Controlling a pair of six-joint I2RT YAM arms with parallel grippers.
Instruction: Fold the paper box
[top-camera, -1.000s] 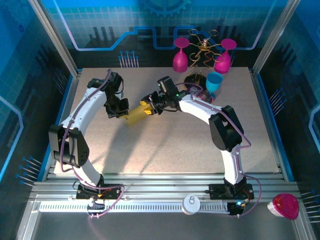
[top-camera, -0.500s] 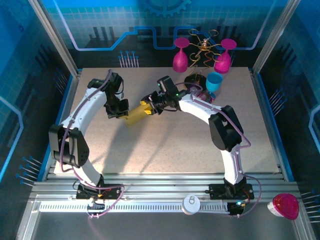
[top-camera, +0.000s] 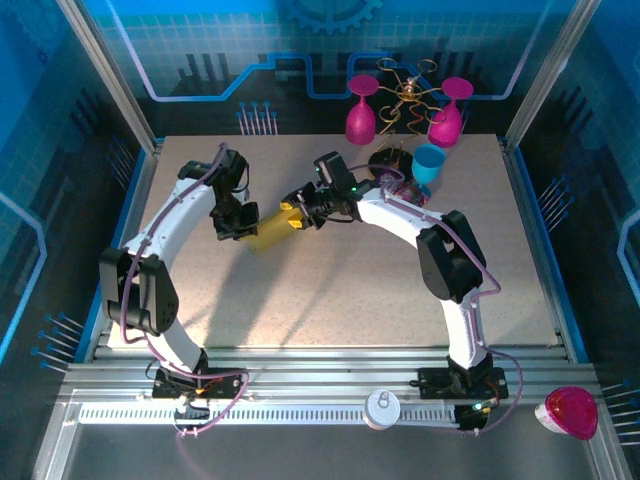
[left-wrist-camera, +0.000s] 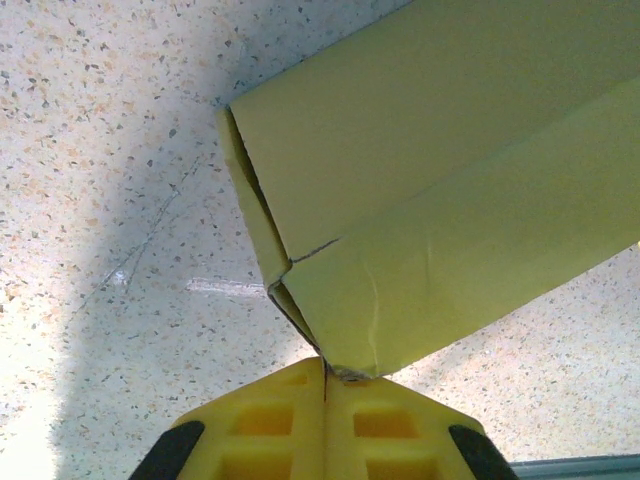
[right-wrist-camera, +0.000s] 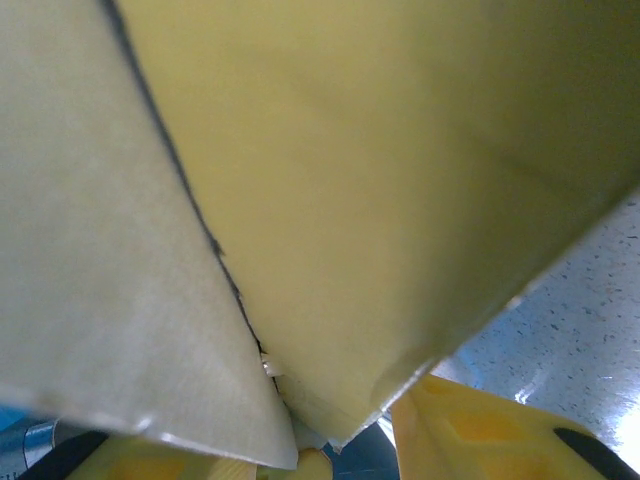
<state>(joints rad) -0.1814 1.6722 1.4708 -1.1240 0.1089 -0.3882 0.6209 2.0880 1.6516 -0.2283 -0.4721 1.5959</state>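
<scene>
Left wrist view puts the left claw at 6 o'clock, its fingers closed together on the bottom corner of the box, where two panels meet along a short slit. A side flap at the box's 9 o'clock edge stands slightly ajar, showing a dark gap.

From its own wrist, the right claw has its jaws partly apart with the other end of the box running down between them, so I judge it is gripping that end.

From above, the box lies at 9 o'clock of the table's middle. The left claw is at the box's 9 o'clock end and the right claw at its 2 o'clock end.

Against a second ago, hardly anything has changed: the left claw has crept a touch toward 5 o'clock, while the box and right claw keep their places. This looks like a steadying hold. The box is already formed, and the end flaps probably remain to be tucked.
</scene>
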